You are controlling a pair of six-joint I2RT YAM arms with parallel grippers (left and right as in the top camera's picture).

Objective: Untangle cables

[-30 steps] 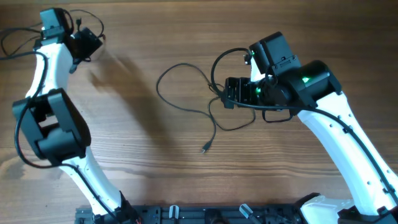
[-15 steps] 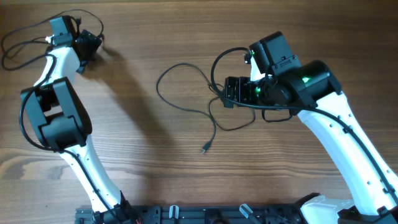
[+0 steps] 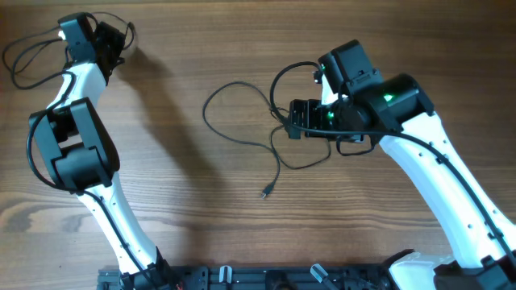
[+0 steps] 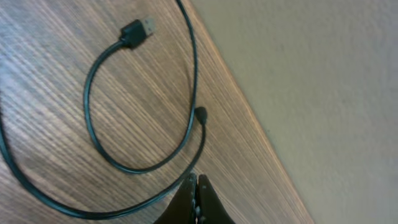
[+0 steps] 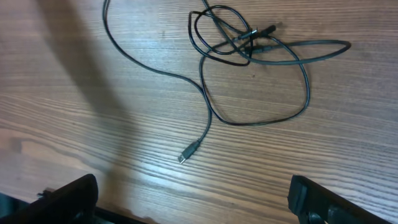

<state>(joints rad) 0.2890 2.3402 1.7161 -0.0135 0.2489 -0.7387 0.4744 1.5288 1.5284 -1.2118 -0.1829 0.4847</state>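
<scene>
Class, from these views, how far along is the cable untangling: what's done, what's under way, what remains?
Done: one cable lies apart by the table edge. Under way: the left gripper is above it, shut and empty. Left: the tangle of loops by the open right gripper is untouched, with a plug end trailing free.

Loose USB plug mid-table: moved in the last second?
No. The plug lies at the same spot on the table, no nearer the rail at the bottom edge of the overhead view.
</scene>
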